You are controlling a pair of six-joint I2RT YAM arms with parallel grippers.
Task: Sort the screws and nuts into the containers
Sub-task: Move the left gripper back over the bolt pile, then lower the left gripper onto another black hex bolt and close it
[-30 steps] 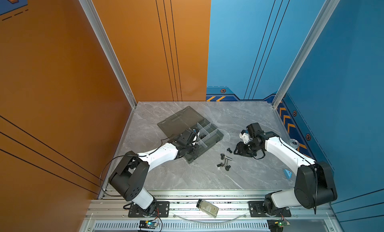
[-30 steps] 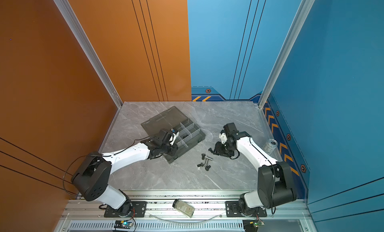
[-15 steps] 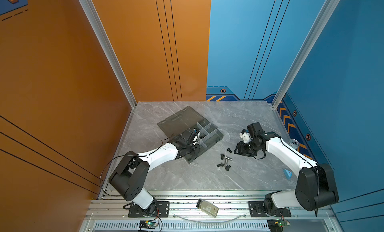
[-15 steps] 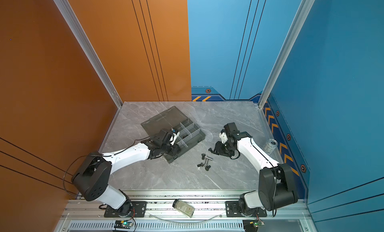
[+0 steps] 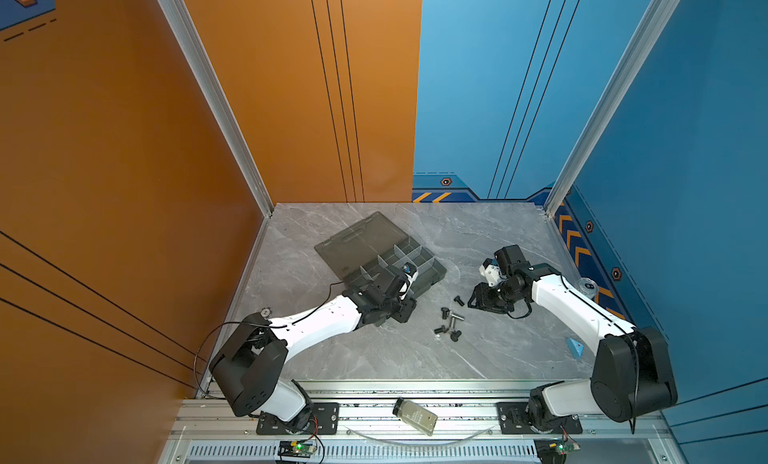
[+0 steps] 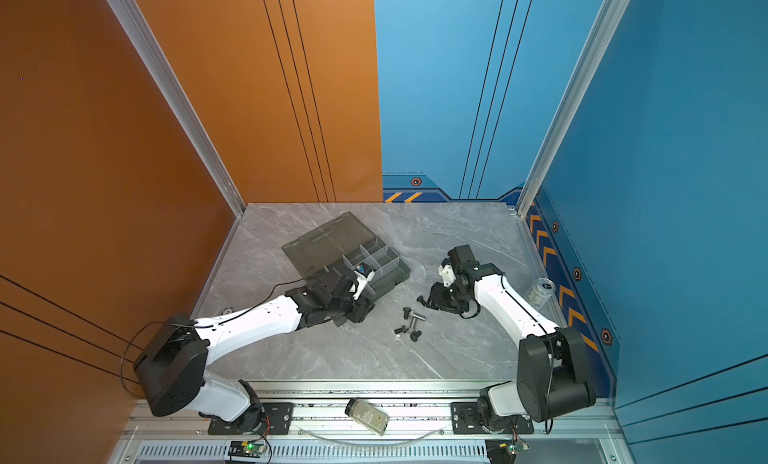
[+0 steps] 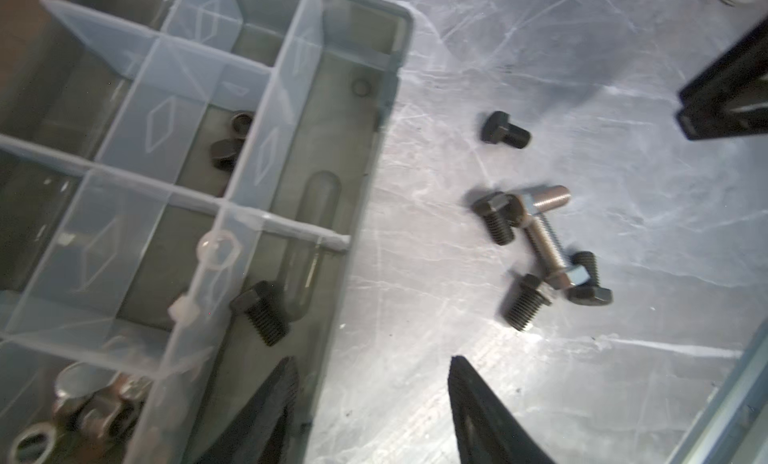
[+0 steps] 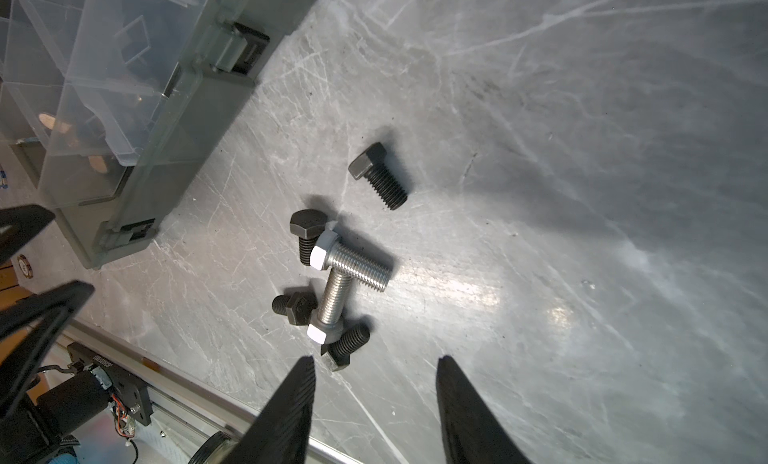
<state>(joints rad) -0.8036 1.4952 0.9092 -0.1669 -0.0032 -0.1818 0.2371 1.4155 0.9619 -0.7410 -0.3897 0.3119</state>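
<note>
The smoky-grey organiser box (image 5: 432,276) (image 6: 398,276) lies left of centre with its containers open. My left gripper (image 5: 402,309) (image 7: 372,368) is open at the box's near corner, with one jaw over the edge cell and the other over the table. A black screw (image 7: 259,312) lies loose in that cell just ahead of the jaws. Silver nuts (image 7: 83,399) sit in a neighbouring cell, and black ring nuts (image 7: 232,140) in another. Several black and silver screws (image 5: 451,324) (image 8: 332,283) lie on the table. My right gripper (image 5: 478,300) (image 8: 376,362) is open and empty beside them.
The box lid (image 5: 353,241) lies open flat toward the back. A silver can (image 6: 540,292) stands at the right wall. A clear bottle (image 5: 415,416) lies on the front rail. A small blue triangle (image 5: 575,347) lies near the right arm's base.
My left gripper has opened over the box's edge cell, where the black screw now lies free. The right arm has stayed where it was.
</note>
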